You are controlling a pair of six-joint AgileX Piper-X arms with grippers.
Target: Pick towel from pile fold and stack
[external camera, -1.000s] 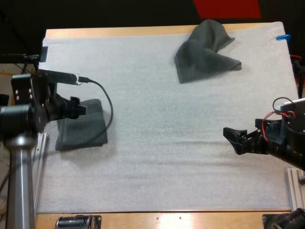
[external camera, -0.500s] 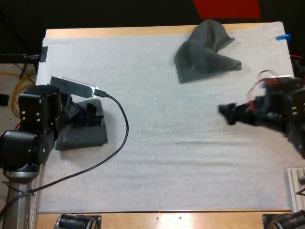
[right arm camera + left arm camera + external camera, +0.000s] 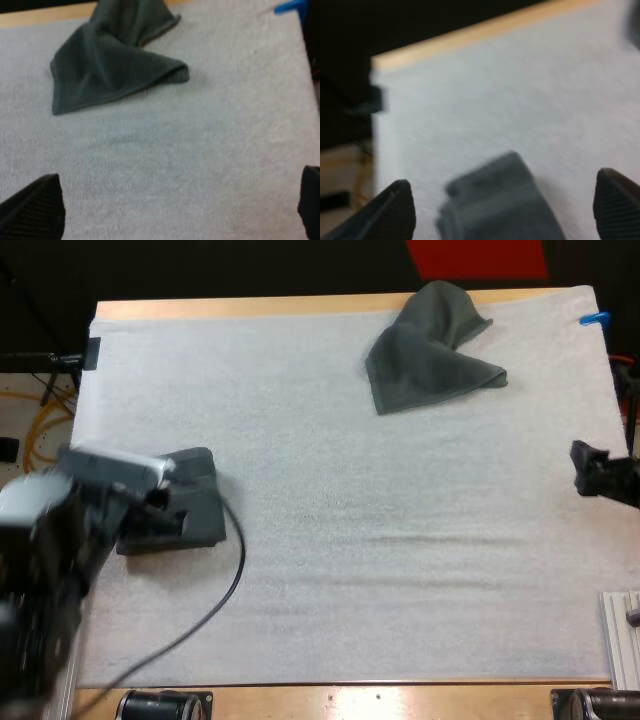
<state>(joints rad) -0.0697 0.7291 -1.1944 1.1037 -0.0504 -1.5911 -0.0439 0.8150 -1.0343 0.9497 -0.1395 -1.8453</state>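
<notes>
At the far side of the mat (image 3: 300,440), a bit right of centre, the crumpled towel (image 3: 430,345) sits loose with nothing touching it. The folded stack (image 3: 195,525) is over on the left, and the left gripper (image 3: 502,179) hovers well above it, fingers spread and clear of the cloth. The right gripper (image 3: 181,175) is out by the desk's right edge, fingers spread too and holding nothing. Looks like the gap between towels. The next move probably calls for pulling both empty grippers back.
</notes>
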